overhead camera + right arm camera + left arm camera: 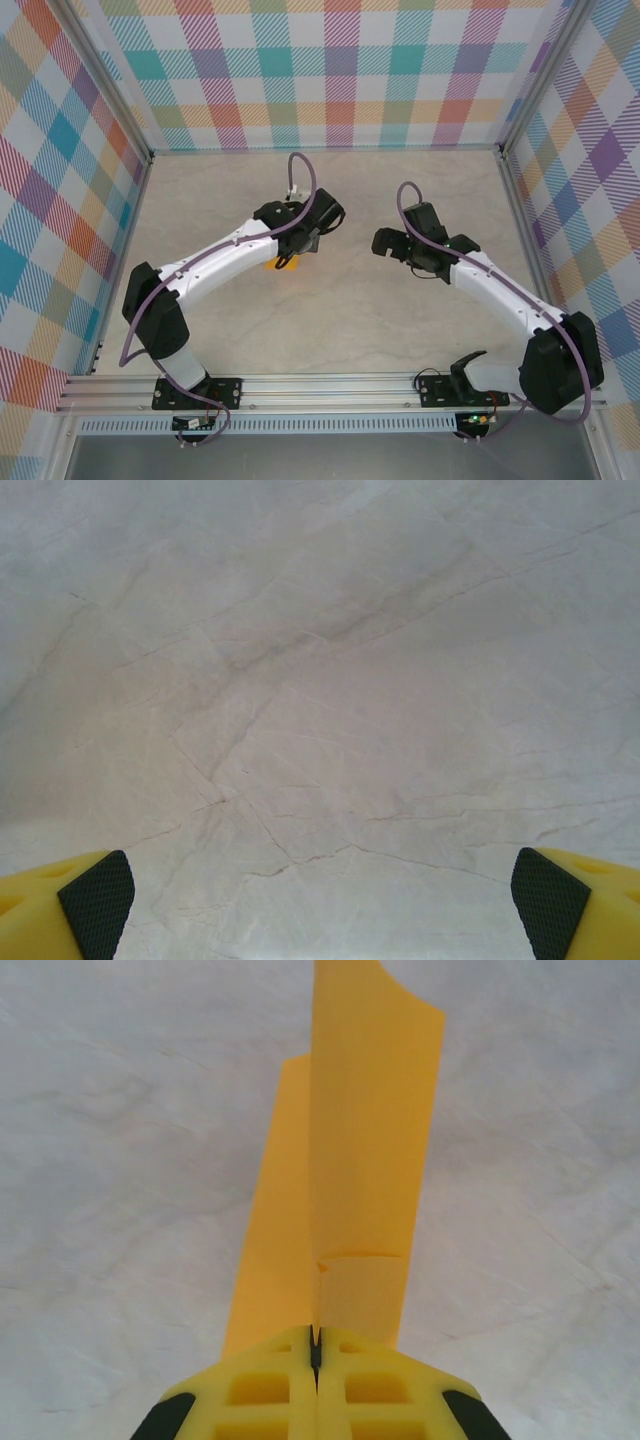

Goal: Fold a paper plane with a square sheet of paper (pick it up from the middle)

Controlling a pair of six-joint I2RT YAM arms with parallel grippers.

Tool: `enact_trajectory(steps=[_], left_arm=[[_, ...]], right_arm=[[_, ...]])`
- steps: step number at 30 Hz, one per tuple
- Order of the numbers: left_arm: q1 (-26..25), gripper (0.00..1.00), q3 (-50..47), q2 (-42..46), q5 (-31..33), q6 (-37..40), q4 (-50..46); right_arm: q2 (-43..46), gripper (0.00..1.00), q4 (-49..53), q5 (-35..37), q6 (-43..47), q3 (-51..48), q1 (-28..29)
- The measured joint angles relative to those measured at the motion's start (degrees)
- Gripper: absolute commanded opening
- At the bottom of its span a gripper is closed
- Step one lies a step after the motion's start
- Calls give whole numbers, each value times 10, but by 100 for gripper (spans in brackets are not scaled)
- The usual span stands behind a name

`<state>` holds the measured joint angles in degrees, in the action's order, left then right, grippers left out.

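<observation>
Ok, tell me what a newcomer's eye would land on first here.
First, the folded orange-yellow paper, a bright strip jutting from the shut left pincer against the pale marble table. Next come the pastel plaid walls fencing the table on three sides. The right pincer gapes wide open over the marble, holding nothing.

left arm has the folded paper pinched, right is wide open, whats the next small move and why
Probably lower the folded paper to the table with the left end effector and let go. The left end effector is shut on its near end, the creased strip standing free ahead, while the right one hangs open over bare table, so there seems to be clear room to set the paper down.
</observation>
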<state>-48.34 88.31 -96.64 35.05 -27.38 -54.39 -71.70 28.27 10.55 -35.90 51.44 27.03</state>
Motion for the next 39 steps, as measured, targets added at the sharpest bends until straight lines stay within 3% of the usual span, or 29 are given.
enact_trajectory(steps=[5,10,15,20,33,39], left_arm=[[-19,0,20,-49,103,-3,-48],[-33,0,49,-160,189,-25,-103],[-44,0,60,-249,231,-46,-121],[-50,0,47,-271,214,-47,-92],[-55,0,-20,-271,49,-30,70],[-56,4,-24,-271,29,-30,84]], right_arm=[[27,100,27,5,-19,-3,-1],[40,100,49,15,-43,-5,-8],[49,100,80,32,-75,-14,-21],[69,100,105,45,-96,-28,-34],[83,100,113,29,-102,-39,-37],[83,100,113,29,-102,-39,-37]])
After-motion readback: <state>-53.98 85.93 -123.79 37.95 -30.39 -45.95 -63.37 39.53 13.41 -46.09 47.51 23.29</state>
